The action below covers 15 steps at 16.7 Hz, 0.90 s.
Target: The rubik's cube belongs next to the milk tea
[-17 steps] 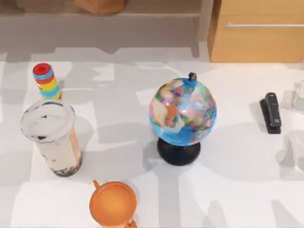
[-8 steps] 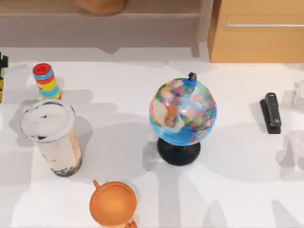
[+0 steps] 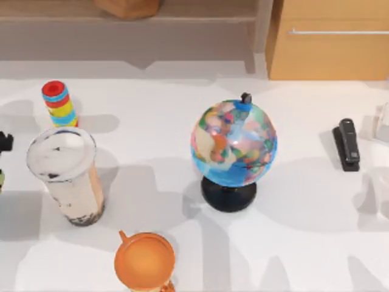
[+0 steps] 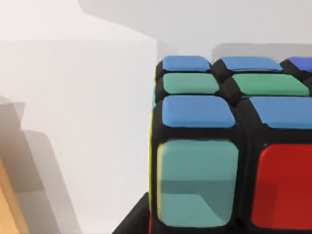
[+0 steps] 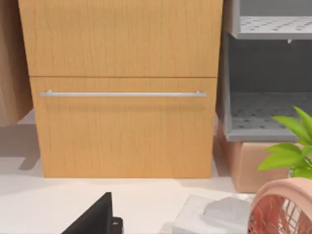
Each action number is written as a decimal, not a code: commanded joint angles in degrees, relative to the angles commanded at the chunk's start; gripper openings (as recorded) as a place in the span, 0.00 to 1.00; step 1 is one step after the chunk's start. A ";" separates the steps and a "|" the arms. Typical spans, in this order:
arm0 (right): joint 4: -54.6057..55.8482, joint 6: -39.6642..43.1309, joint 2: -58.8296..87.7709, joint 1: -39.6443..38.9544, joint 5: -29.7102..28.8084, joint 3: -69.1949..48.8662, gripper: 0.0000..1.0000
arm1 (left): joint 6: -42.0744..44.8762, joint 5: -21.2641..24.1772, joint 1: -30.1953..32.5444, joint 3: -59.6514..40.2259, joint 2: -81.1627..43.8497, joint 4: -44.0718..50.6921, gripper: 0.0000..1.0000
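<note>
The milk tea (image 3: 65,176), a tall clear cup of beige drink with dark pearls and a white top, stands upright at the table's left. At the top view's left edge, just left of the cup, a black piece of my left gripper (image 3: 3,145) pokes in, with a sliver of the rubik's cube (image 3: 0,180) below it. Close up in the left wrist view, the rubik's cube (image 4: 229,146) shows its black body and blue, green, teal and red squares, carried above the white table, with a black finger (image 4: 130,222) at its base.
A striped red-blue-yellow cylinder (image 3: 59,103) stands behind the cup. An orange mug (image 3: 144,261) sits at the front and a globe (image 3: 234,146) in the middle. A black stapler (image 3: 347,144) lies at the right. A wooden cabinet (image 5: 122,97) and a pink fan (image 5: 285,207) face the right wrist camera.
My left gripper with the cube has entered at the left edge and moved forward, from beside the striped cylinder to beside the milk tea. Nothing else has moved.
</note>
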<state>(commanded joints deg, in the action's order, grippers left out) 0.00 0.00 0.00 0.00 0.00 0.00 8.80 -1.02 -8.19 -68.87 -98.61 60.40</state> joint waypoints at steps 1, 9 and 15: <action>0.00 0.00 0.00 0.00 0.00 0.00 1.00 | 0.00 0.00 0.00 0.00 0.00 0.00 0.00; 0.00 0.00 0.00 0.00 0.00 0.00 1.00 | 0.09 -0.15 -0.59 -0.21 -0.04 -0.33 0.00; 0.00 0.00 0.00 0.00 0.00 0.00 1.00 | 0.03 -0.67 -1.41 -0.63 0.51 -1.39 0.00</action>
<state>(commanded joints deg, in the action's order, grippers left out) 0.00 0.00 0.00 0.00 0.00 0.00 8.83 -1.69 -9.60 -69.50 -98.10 59.02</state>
